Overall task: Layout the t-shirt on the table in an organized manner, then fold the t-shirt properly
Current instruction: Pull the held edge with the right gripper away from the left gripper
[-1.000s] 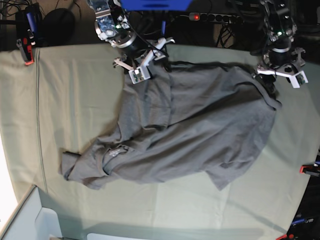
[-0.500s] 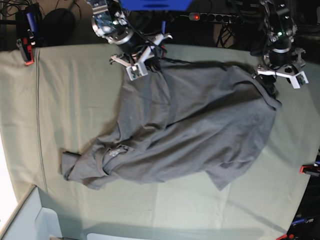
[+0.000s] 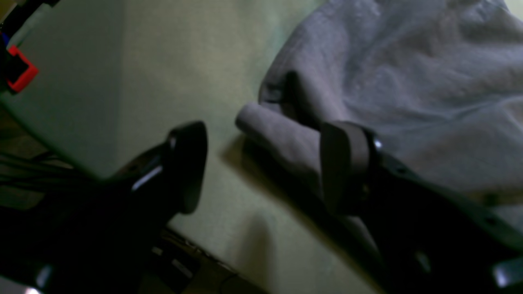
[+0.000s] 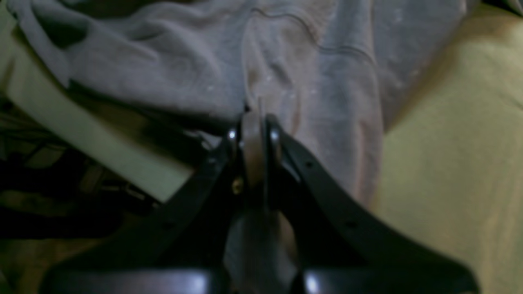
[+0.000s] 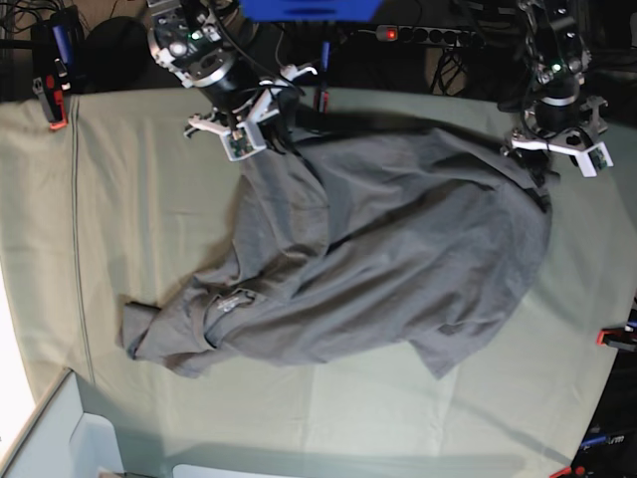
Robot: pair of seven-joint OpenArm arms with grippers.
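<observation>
Right claw has snapped shut on the shirt's far edge and is pulling it left

The right claw (image 4: 254, 134) is now pinched tight on a fold of the grey t-shirt (image 5: 378, 249); a second ago its jaws were wide open. It has also moved left and toward the far side of the table (image 5: 149, 229), so the shirt's far edge is being stretched out that way. The left claw (image 3: 261, 163) has stayed open at the shirt's far right edge, with a rolled bit of cloth between its jaws but not squeezed. The shirt lies bunched in the middle of the table. I think the spreading has started, and folding comes later
</observation>
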